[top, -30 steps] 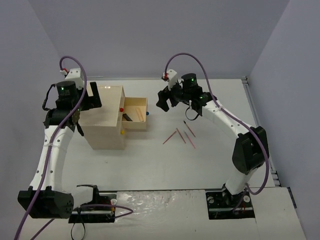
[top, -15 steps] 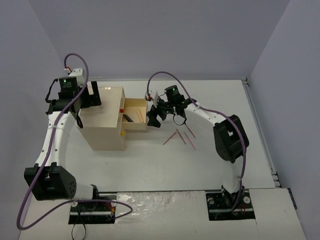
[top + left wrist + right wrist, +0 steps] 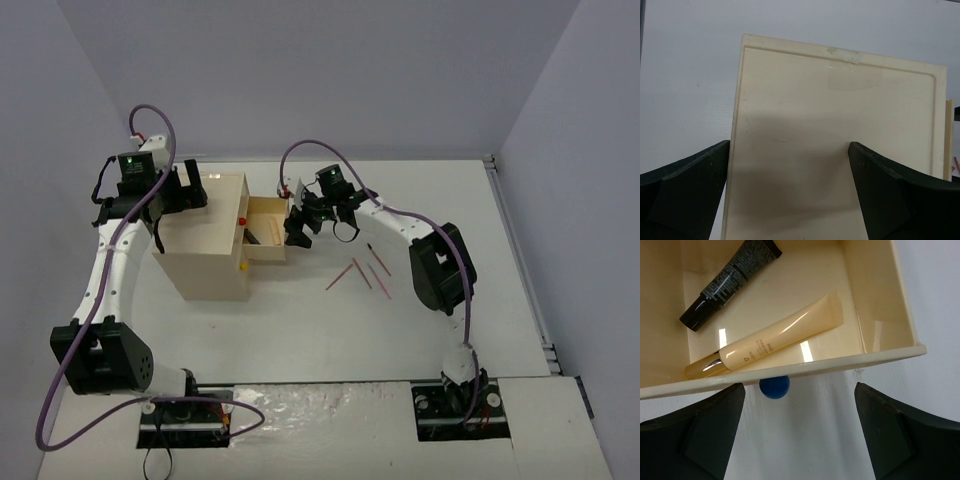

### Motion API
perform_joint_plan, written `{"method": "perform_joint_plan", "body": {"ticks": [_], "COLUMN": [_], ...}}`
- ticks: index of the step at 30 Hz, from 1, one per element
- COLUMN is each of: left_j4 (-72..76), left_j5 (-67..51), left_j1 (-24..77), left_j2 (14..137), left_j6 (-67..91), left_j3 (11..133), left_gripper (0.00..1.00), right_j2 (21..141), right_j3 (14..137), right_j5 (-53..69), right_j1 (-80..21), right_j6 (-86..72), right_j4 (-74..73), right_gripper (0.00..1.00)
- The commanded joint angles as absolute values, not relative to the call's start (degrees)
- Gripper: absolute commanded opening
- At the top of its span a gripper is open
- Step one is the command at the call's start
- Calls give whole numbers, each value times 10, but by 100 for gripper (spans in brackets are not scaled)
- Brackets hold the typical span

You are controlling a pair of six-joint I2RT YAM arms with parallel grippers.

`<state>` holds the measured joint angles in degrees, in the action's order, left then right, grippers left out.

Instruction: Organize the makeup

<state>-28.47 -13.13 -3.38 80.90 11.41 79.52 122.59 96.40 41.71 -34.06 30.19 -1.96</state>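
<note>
Several thin reddish-pink pencils (image 3: 362,272) lie loose on the white table, right of the cream box (image 3: 210,240). The box's middle drawer (image 3: 268,222) is pulled out. In the right wrist view it holds a black tube (image 3: 730,282) and a beige tube (image 3: 775,335), and a blue knob (image 3: 774,386) sits on its front wall. My right gripper (image 3: 800,440) hangs open and empty just outside that wall, above bare table. My left gripper (image 3: 790,200) is open over the box's lid (image 3: 835,125), with one finger past the lid's left edge.
A red knob (image 3: 243,217) and a yellow knob (image 3: 243,266) show on the box's front. Grey walls close in the table at the back and both sides. The right arm (image 3: 440,265) arches over the table behind the pencils.
My right gripper has swung left, from above the pencils to the open drawer's front, and its jaws widened a little. The left gripper shifted slightly at the box's back.
</note>
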Motion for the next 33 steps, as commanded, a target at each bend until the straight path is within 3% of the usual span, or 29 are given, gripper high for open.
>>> {"method": "perform_joint_plan", "body": {"ticks": [1,10,21,33], "left_j4": [-301,-297,-294,-292], "left_j5": [-173,-193,-191,-163], "left_j1": [-28,-27,-30,-32], "left_j2": [820,822,821,808], "left_j6": [134,153,156,145], "left_j3": [782,780,781,805], "left_gripper": [97,97,97,97], "right_j2": [1235,1279,1305,1233], "right_j3": [1037,1107,1120,1068], "right_j5": [438,416,427,409], "right_j1": [-384,-408,-434,-426], "right_j6": [298,270,160,188], "right_j4": [39,64,221,179], "right_gripper": [88,88,88,88]}}
